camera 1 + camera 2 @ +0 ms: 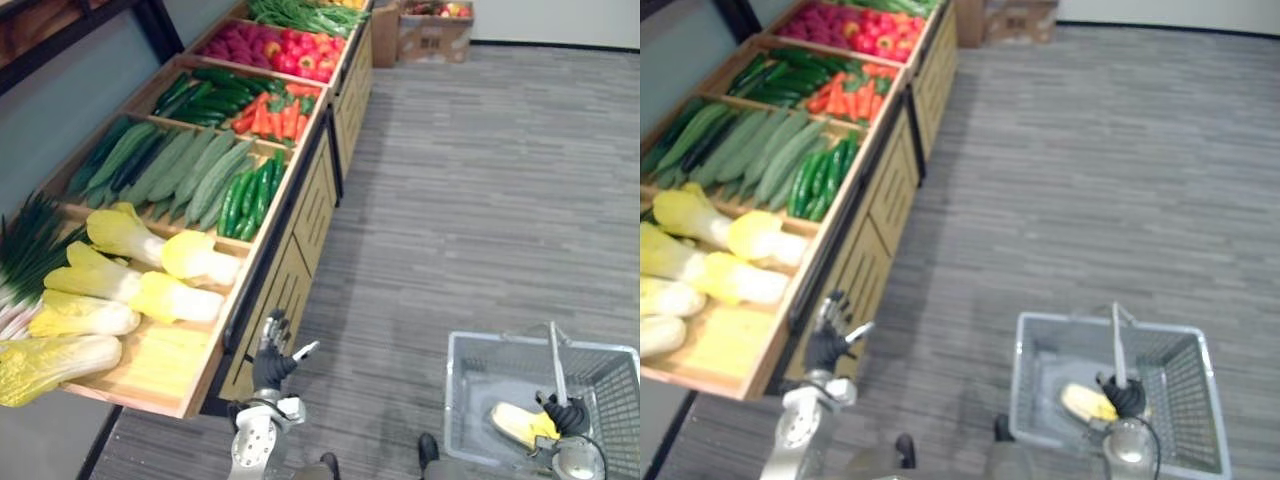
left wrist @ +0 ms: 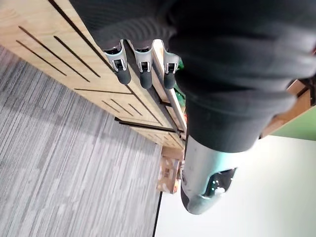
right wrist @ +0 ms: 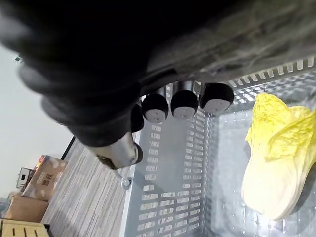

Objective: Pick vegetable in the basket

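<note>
Yellow leafy cabbage (image 3: pixel 276 168) lies on bottom of grey perforated basket (image 1: pixel 458 385), just beside our right hand (image 1: pixel 567 415). Right hand curled round grey basket handle (image 1: pixel 555 360), basket over striped grey floor (image 1: pixel 480 200). Our left hand (image 1: pixel 272 358) empty, fingers straight and spread, at front edge of wooden produce stand (image 1: pixel 305 225), below shelf of yellow cabbages (image 1: pixel 170 297). We judge one vegetable already in basket, next pick not begun: left hand must rise over stand lip, reach nearest cabbage, close round it.
</note>
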Robot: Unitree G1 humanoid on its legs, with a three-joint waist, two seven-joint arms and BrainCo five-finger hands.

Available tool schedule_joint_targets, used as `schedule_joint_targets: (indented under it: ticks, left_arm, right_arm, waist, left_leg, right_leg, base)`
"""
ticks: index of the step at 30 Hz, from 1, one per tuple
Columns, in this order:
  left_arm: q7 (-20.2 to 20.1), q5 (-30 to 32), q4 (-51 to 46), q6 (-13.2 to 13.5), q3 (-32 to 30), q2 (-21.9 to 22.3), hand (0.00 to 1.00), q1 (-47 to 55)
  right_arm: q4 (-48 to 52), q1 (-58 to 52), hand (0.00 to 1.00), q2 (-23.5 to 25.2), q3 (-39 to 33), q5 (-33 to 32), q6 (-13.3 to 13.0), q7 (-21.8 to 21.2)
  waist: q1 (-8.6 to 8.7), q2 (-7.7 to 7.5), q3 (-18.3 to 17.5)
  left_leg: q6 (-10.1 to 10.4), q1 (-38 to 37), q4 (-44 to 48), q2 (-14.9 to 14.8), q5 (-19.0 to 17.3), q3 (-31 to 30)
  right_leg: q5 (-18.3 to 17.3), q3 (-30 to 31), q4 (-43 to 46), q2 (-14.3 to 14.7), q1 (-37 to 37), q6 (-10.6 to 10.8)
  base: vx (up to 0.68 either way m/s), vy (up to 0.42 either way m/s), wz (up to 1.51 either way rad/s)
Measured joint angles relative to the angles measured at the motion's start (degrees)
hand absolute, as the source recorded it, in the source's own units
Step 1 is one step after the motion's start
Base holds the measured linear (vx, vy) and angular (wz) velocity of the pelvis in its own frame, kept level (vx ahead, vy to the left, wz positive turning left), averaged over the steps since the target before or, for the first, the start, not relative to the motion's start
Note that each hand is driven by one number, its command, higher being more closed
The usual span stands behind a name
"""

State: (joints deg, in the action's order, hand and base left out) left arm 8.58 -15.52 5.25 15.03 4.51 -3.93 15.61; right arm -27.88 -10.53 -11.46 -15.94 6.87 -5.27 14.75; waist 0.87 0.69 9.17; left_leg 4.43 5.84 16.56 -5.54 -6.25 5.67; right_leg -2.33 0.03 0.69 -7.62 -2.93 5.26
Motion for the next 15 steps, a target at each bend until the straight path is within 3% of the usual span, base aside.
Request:
schedule_joint_targets:
  ticks: [3,5,7,8,9,10,11,12,13,15]
  left_arm:
    - [0.2,0.0,-0.2,0.0,-0.4,-0.8,0.00,0.1]
    - [0.3,0.0,-0.5,0.0,-0.4,-0.8,0.00,0.1]
    - [0.7,0.0,-0.3,-0.2,-0.4,-1.2,0.00,-0.5]
    - [1.2,0.1,0.5,-0.4,-0.4,-2.2,0.00,-1.2]
    - [1.2,0.1,0.5,-0.6,-0.3,-3.0,0.00,-1.5]
    - [1.2,0.1,0.5,-0.7,-0.3,-4.5,0.00,-2.0]
    - [1.2,0.1,0.5,-0.7,-0.4,-5.0,0.00,-2.0]
    - [1.3,0.4,0.4,-0.7,-0.4,-5.6,0.00,-1.9]
    - [1.5,0.5,0.4,-0.7,-0.8,-6.2,0.00,-2.3]
    - [1.7,0.4,0.4,-0.6,-1.0,-6.8,0.00,-2.6]
  right_arm:
    - [0.0,1.5,1.00,0.3,1.6,0.0,-0.2,0.0]
    - [-0.1,2.3,1.00,0.4,1.7,0.0,-0.2,0.0]
    - [-0.3,2.5,1.00,1.0,1.7,0.0,-0.2,0.0]
    - [-1.4,3.5,1.00,2.2,1.8,0.0,-0.2,-0.3]
    - [-1.7,3.8,1.00,2.9,1.8,0.0,-0.2,-0.5]
    - [-1.9,3.2,1.00,4.1,1.8,0.0,-0.2,-0.5]
    - [-1.9,3.0,1.00,4.3,1.9,0.0,-0.2,-0.5]
    - [-1.8,2.5,1.00,4.5,1.9,0.0,-0.3,-0.4]
    - [-1.8,2.4,1.00,4.6,1.9,-0.1,-0.3,-0.4]
    - [-1.7,2.5,1.00,4.6,1.8,-0.1,-0.3,-0.4]
  waist:
    - [-1.07,-0.96,-0.1]
    - [-1.37,-0.83,-0.2]
    - [-1.06,-0.87,-0.3]
    - [-1.17,-2.49,0.7]
    - [-1.01,-3.25,1.1]
    - [-0.66,-4.39,1.7]
    - [-0.57,-4.43,1.7]
    - [-0.75,-3.87,1.8]
    - [-0.77,-4.16,1.7]
    - [-0.42,-4.13,1.6]
  left_leg:
    - [0.5,1.5,3.5,0.3,-1.2,0.3]
    - [0.0,1.7,3.4,0.5,-3.8,0.5]
    - [-1.4,-1.6,-0.9,1.3,-8.0,1.8]
    - [-1.7,-3.3,-1.2,2.4,-8.7,2.1]
    - [-2.3,-4.6,-1.4,2.9,-9.1,1.9]
    - [-3.2,-7.3,-1.5,3.3,-10.1,1.3]
    - [-3.7,-8.4,-1.6,3.1,-10.8,1.2]
    - [-4.4,-10.3,-1.7,3.0,-11.8,0.7]
    - [-4.9,-11.4,-2.1,3.1,-12.5,0.1]
    - [-5.2,-12.1,-2.6,3.0,-13.0,-1.2]
  right_leg:
    - [-0.3,1.1,0.1,-0.6,-0.1,0.1]
    - [-2.9,2.0,4.9,-0.3,-3.2,0.7]
    - [-6.6,1.6,19.2,-0.4,-9.3,2.0]
    - [-6.6,1.7,31.5,-1.6,-14.4,1.0]
    - [-5.7,1.9,36.8,-2.1,-16.0,-0.2]
    - [-2.6,2.2,43.6,-2.9,-17.3,-0.9]
    - [0.3,2.2,46.7,-3.1,-18.1,-0.5]
    - [-0.9,1.2,50.5,-3.3,-20.2,-1.3]
    - [-4.1,-0.3,49.7,-3.4,-21.4,-2.5]
    - [-4.7,-2.8,44.9,-3.1,-23.0,-2.8]
  base:
    - [0.09,0.054,-0.22]
    - [0.11,0.087,-0.12]
    - [0.13,0.123,-0.06]
    - [0.08,0.111,-0.03]
    - [0.09,0.090,0.12]
    - [0.09,0.039,0.19]
    - [0.14,0.058,0.15]
    - [0.16,0.084,0.12]
    - [0.22,0.088,0.22]
    - [0.25,0.031,0.38]
